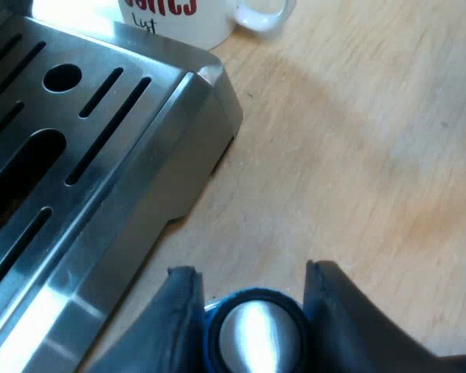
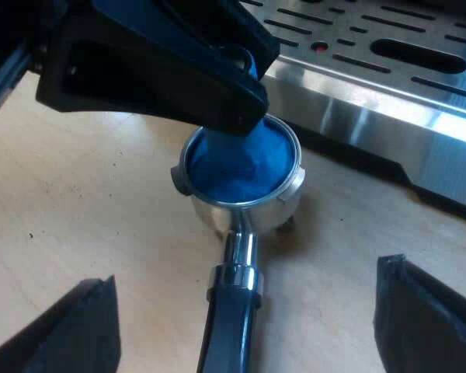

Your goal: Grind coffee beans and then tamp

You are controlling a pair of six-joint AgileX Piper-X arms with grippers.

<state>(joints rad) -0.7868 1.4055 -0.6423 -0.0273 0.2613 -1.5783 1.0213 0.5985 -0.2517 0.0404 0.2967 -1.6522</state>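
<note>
Blue tamper (image 2: 237, 159) gripped by left pincer (image 1: 251, 273), seated in metal holder (image 2: 217, 211), right pincer (image 2: 247, 273) open astride its handle (image 2: 229, 330)

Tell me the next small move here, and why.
Probably shut the right claw on the handle: its fingers stand open either side of it, while the left claw holds the blue tamper seated in the holder on the table. Steadying the holder seems wise before pressing down.
</note>
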